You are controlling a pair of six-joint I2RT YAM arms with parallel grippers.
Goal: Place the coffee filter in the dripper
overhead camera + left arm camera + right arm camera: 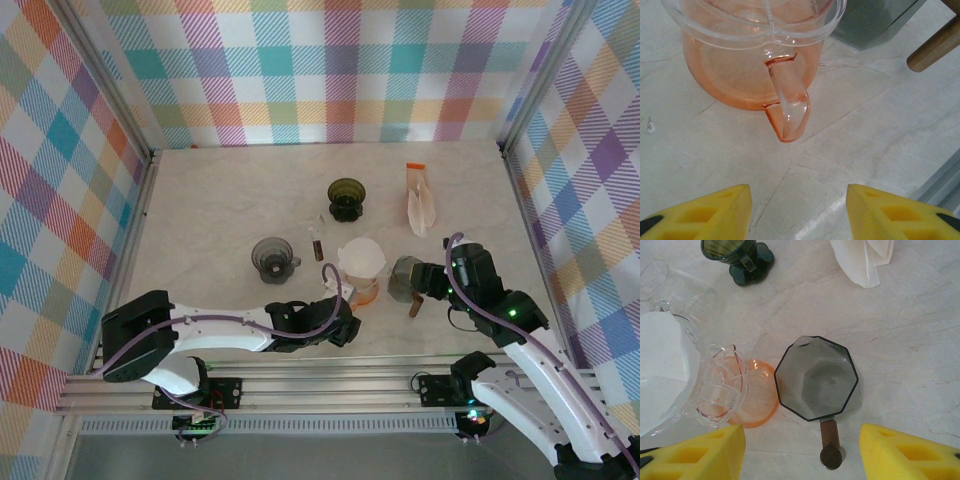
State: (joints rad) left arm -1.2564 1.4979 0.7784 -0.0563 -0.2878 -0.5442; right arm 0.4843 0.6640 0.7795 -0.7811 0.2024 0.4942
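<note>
Appears all but done: white coffee filter point(362, 255) seated in the orange-tinted glass dripper point(740, 75) on the bench point(865, 130), spare filters point(862, 260) lying well apart at the back. Left hand point(797, 210) empty, fingers apart, just short of the dripper's handle without touching it; right hand point(802, 452) likewise spread and empty above a grey faceted cup point(816, 377) beside the dripper. Leaves, on this evidence, perhaps only checking the filter's seating and drawing both arms clear.
</note>
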